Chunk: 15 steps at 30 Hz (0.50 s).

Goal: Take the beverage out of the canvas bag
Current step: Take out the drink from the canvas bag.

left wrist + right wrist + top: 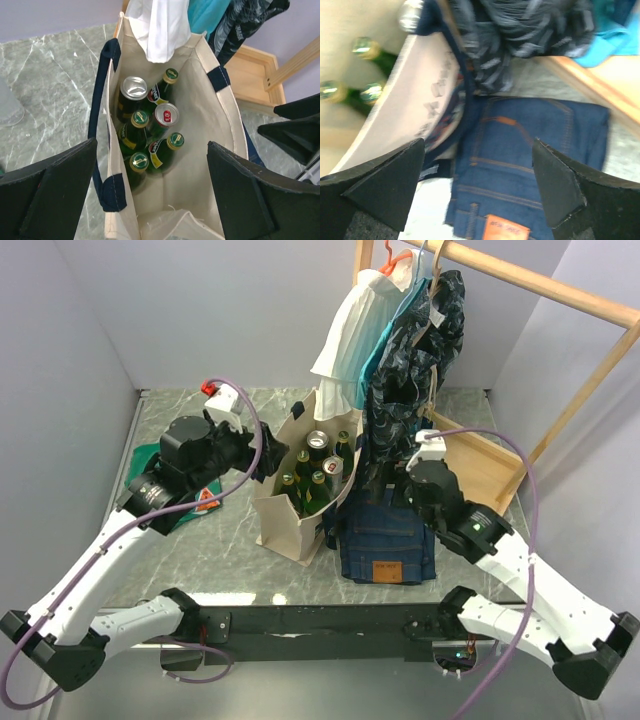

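My left gripper: jaws wide, empty, above bag mouth. Mid-table, canvas bag: cream, navy handles, soft walls, upright. Inside it, beverages: green glass bottles, gold caps; two cans. Likely heavy, slick, breakable; take bottle by neck under cap. My right gripper: jaws wide, empty, over jeans.

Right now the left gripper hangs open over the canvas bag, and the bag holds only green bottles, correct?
Not only bottles. The left wrist view shows a silver-topped can and a red-topped can among the green bottles in the canvas bag. The left gripper does hang open over it.
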Available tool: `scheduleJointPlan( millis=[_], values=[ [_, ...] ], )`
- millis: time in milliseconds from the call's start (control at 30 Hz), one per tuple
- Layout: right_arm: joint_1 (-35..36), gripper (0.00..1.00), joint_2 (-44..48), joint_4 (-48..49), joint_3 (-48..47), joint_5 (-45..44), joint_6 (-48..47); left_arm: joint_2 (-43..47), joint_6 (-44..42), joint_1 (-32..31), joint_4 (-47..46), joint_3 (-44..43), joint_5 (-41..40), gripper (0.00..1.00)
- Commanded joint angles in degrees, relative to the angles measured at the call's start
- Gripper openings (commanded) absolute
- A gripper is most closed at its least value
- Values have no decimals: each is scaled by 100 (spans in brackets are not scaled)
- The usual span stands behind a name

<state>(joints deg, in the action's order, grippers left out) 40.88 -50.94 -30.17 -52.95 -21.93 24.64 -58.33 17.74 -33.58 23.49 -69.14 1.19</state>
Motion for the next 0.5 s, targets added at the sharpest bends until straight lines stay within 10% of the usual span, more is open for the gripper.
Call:
scheduleJointPlan(
  millis=[0,200,467],
  values=[
    [-10,90,418,284,-66,812,102,-47,-165,-87,288,-389,-102,96],
    [51,71,488,-67,-242,1226,242,-390,-297,-210,850,-1039,47,97],
    [183,81,199,-270,-724,1481,462,-1216,-359,-324,1693,-2137,-444,96]
  ],
)
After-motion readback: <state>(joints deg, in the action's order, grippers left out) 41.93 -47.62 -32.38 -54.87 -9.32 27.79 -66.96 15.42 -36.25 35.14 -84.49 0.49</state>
